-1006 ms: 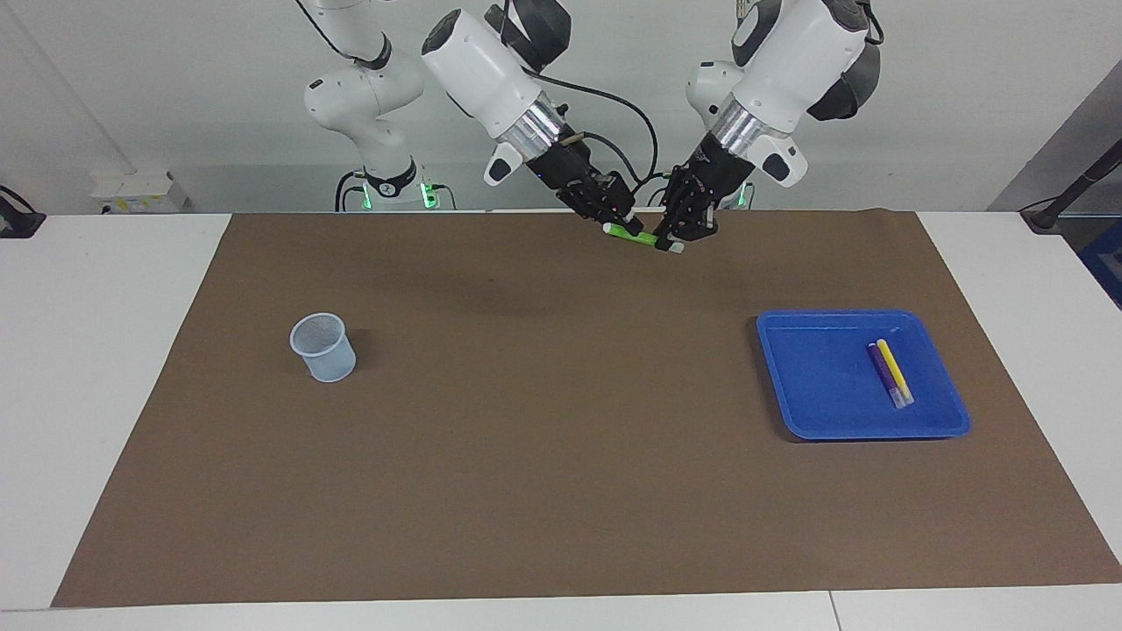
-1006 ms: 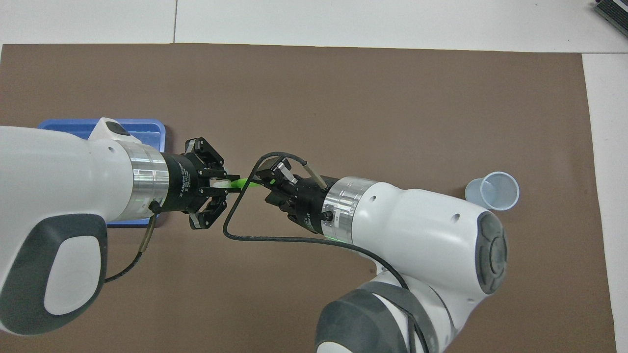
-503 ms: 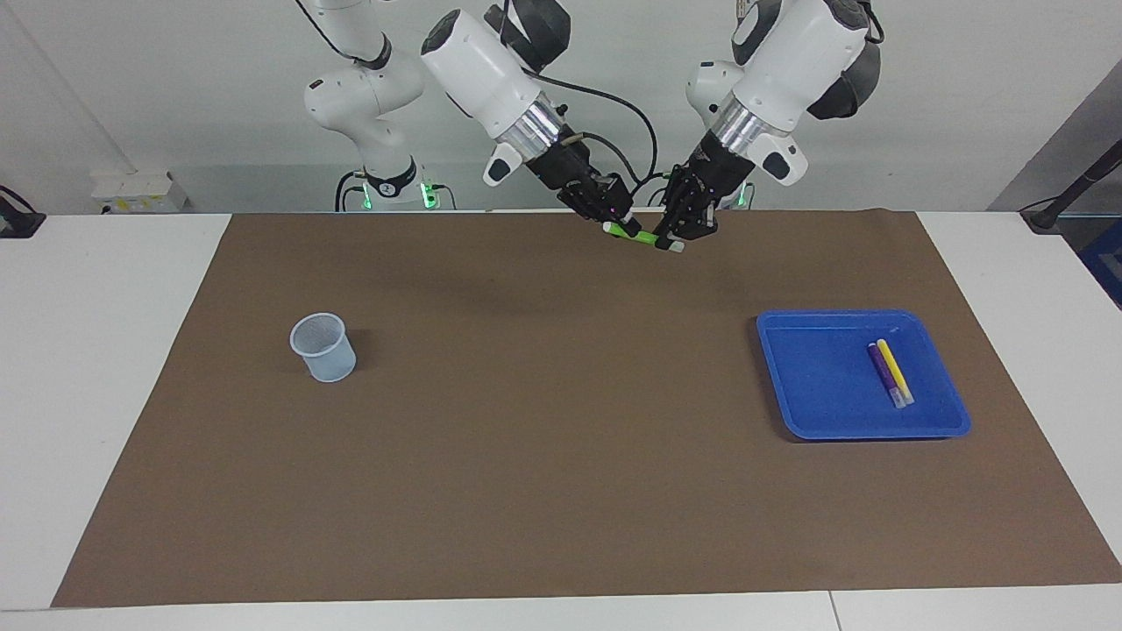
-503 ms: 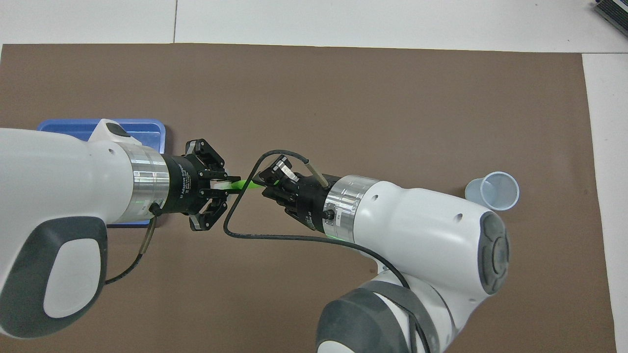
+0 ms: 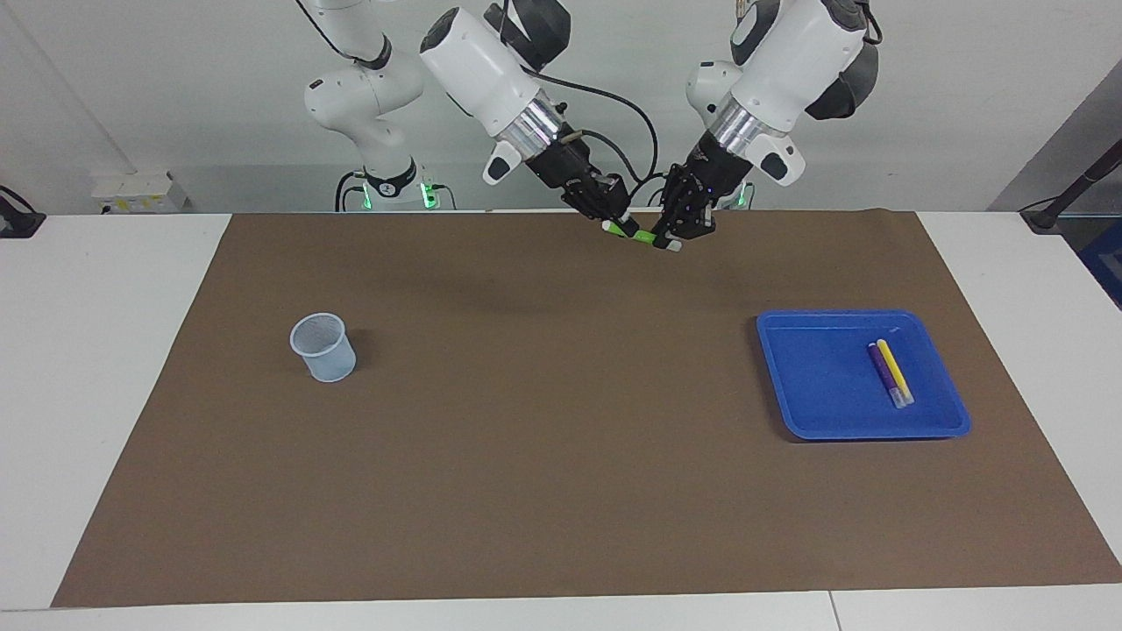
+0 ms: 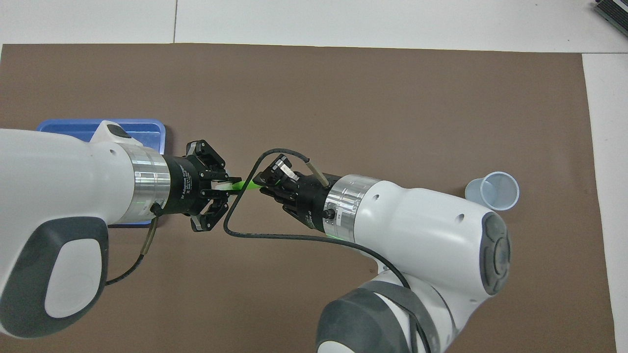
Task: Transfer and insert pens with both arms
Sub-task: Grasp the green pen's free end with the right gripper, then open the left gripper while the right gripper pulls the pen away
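Green pen (image 5: 641,235) pinched aloft by left gripper (image 5: 673,238) and right gripper (image 5: 626,226), arms angled inward

Left tool (image 5: 671,238) and right tool (image 5: 624,224) clamped, tips converging.

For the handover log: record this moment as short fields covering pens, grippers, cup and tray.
green pen: in the air, gripped at both ends
left gripper: shut on green pen, over the brown mat
right gripper: shut on green pen
purple pen: in blue tray
yellow pen: in tray, beside purple pen
cup: upright, toward the right arm's end, no pens visible inside
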`<state>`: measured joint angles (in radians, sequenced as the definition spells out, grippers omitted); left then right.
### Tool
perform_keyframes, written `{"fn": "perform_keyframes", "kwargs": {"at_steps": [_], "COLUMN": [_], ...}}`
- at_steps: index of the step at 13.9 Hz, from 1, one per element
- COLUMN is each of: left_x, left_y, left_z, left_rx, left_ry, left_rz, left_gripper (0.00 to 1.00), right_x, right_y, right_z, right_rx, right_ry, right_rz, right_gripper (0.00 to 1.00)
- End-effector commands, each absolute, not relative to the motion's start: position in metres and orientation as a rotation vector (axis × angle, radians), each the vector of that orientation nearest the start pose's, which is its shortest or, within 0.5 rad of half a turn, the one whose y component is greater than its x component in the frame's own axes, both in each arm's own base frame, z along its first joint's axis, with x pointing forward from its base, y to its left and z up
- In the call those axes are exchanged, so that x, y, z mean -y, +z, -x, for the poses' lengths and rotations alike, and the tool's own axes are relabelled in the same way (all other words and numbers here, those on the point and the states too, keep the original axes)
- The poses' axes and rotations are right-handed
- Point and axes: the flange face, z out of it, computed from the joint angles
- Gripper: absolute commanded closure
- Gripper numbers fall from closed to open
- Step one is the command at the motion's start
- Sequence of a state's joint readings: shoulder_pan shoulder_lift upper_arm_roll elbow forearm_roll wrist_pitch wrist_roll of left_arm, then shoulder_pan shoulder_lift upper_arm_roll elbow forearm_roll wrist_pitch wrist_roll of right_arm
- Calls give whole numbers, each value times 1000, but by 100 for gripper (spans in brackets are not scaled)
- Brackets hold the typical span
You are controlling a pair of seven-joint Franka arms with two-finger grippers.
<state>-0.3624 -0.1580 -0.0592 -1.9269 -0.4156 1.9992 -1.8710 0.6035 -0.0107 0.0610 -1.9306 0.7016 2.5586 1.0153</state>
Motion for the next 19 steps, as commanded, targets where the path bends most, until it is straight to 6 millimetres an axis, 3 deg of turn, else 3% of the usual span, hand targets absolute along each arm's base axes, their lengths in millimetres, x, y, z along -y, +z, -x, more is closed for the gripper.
{"fn": "perform_keyframes", "kwargs": {"at_steps": [1,4,6,8,9,11,13,17,19], "left_x": [239,243,245,245,245,244,243,240,233], "left_y": [589,588,588,589,590,590,588,582,574], "left_z": [-466,-463,-462,-462,-461,-461,-459,-454,-448], "left_rx": [-1942,-1920,-1912,-1911,-1908,-1908,-1911,-1843,-1679], "left_ry": [-361,-357,-354,-351,-346,-346,-346,-334,-304], "left_rz": [-1929,-1949,-1951,-1948,-1947,-1944,-1944,-2023,-2170], "left_gripper": [100,100,77,43,39,36,35,35,35], "right_x": [-363,-363,-362,-362,-362,-362,-347,-298,-270], "right_y": [556,555,555,555,555,555,550,537,529], "right_z": [-481,-481,-482,-482,-482,-481,-487,-502,-506], "right_rx": [-948,-949,-950,-947,-945,-923,-830,-509,-316], "right_ry": [27,28,27,27,26,23,20,48,37], "right_rz": [2111,2112,2111,2113,2114,2128,2204,2412,2568], "right_gripper": [100,100,100,100,100,100,100,100,100]}}
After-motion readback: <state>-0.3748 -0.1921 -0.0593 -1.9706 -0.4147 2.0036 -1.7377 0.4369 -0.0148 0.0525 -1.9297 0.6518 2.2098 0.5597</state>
